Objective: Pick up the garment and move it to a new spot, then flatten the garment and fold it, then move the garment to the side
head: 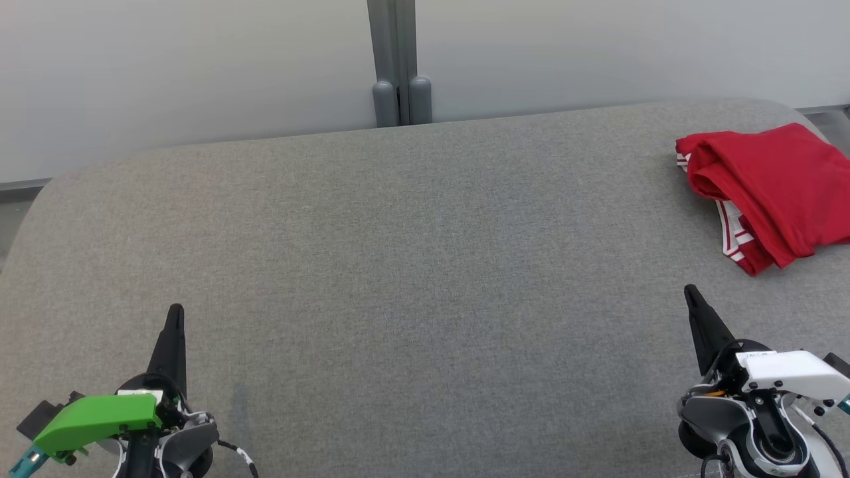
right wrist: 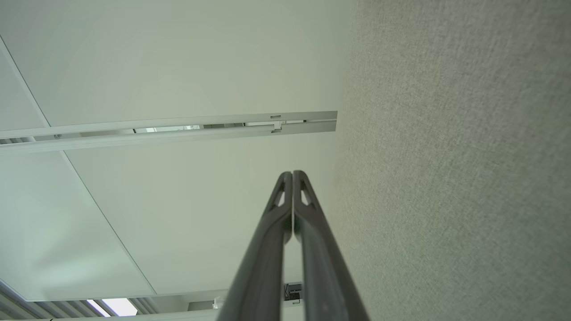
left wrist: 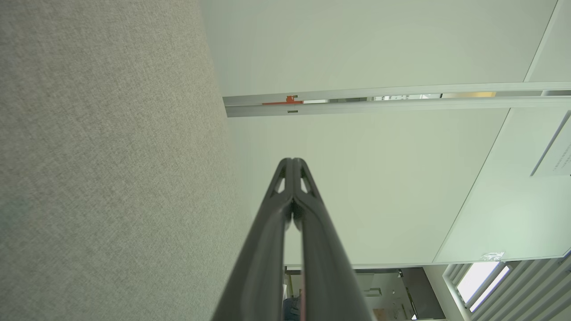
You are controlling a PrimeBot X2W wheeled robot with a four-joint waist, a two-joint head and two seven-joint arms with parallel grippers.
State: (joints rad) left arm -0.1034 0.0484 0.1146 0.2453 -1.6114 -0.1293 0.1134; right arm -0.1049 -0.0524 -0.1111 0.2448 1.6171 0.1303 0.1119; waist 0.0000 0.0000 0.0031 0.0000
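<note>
Red garment [head: 773, 186] folded, far-right corner of grey desk [head: 425, 265].
I see white-striped trim along its left/near edge. R gripper [head: 690, 292] is near me, short of the garment and not touching it, fingers pressed together, nothing pinched. L gripper [head: 175, 312] at lower left, well apart, also pressed together, empty.

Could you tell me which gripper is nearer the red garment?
Right. The right gripper sits just below the red garment in the head view; the left gripper is far across, lower left.
</note>
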